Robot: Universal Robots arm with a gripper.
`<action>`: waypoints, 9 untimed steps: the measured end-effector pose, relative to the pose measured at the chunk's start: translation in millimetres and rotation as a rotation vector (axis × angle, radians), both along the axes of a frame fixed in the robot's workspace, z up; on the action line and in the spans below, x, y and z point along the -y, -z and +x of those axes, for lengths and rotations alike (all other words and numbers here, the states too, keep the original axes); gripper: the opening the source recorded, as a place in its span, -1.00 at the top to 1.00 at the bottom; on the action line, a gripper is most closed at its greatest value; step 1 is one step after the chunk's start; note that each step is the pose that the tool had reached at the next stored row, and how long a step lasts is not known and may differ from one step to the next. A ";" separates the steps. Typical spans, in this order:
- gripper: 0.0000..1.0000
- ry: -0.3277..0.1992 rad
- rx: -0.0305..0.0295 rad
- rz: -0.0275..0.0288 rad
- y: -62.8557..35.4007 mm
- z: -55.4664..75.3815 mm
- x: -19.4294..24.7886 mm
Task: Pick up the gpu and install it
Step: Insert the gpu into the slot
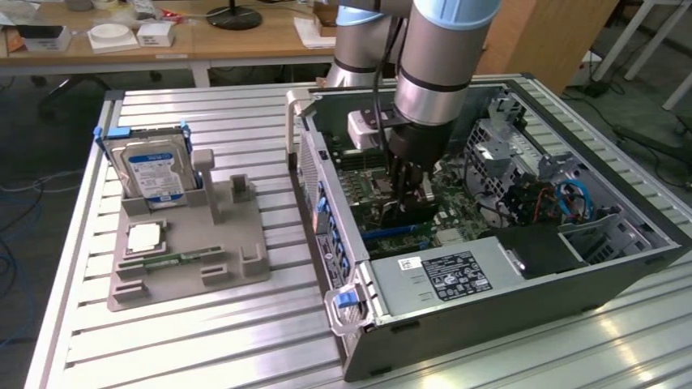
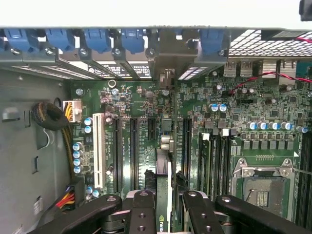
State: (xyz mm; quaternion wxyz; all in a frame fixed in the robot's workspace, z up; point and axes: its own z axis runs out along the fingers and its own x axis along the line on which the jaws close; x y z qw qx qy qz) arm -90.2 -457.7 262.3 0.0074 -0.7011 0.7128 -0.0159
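I have the gripper (image 2: 166, 204) partly closed on the gpu (image 2: 163, 170), which stands edge-on between its fingers inside the computer case (image 1: 324, 186), over the motherboard's black slots (image 2: 134, 146). In the exterior view the power supply (image 1: 454, 275) crowds in at five o'clock from the gripper and blue cables (image 1: 568, 198) at three. The hard drive (image 1: 151, 170) stands in its grey holder (image 1: 232, 267), well apart at nine.
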 end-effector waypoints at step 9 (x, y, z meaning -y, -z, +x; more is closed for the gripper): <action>0.47 0.000 0.0000 0.0000 4.2 0.0 0.0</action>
